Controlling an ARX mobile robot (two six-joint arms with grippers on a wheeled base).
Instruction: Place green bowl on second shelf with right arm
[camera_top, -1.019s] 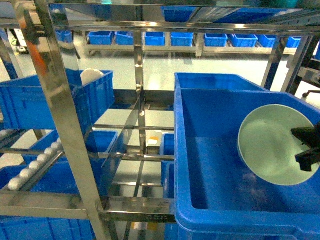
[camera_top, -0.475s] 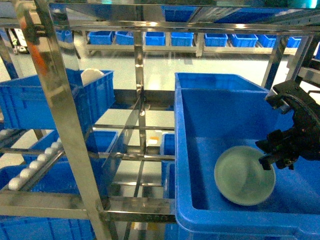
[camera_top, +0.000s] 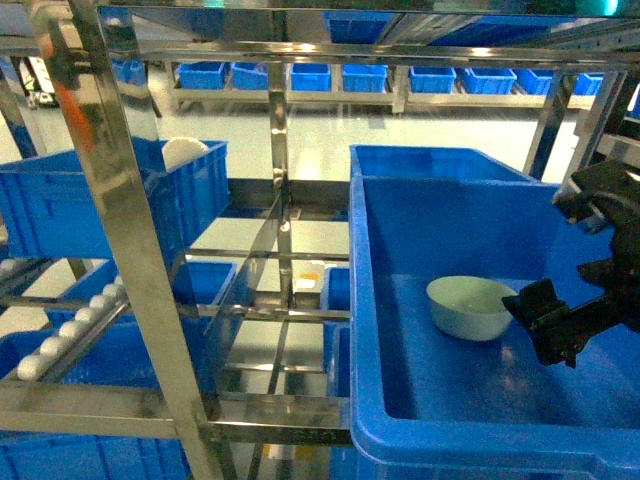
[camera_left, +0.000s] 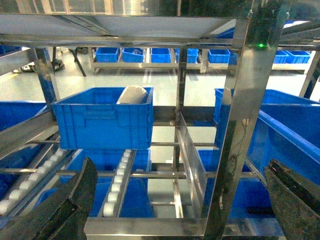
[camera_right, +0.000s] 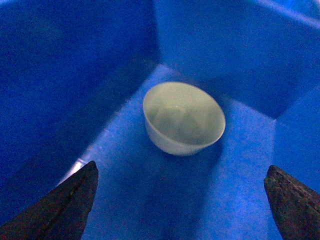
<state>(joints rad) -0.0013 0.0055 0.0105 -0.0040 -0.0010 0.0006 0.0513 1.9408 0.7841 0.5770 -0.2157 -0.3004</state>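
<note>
Ahead of the right tool (camera_right: 180, 200), between the lines of its two spread fingers and clear of both, the green bowl (camera_right: 183, 118) sits upright on the floor of a large blue crate (camera_top: 470, 400). That crate rests on the second shelf (camera_top: 270, 420) of the steel rack. Nothing is gripped by the right tool. The left tool (camera_left: 180, 200) hangs with fingers wide apart, facing another blue crate (camera_left: 102, 119) holding a white round object (camera_left: 132, 94).
</note>
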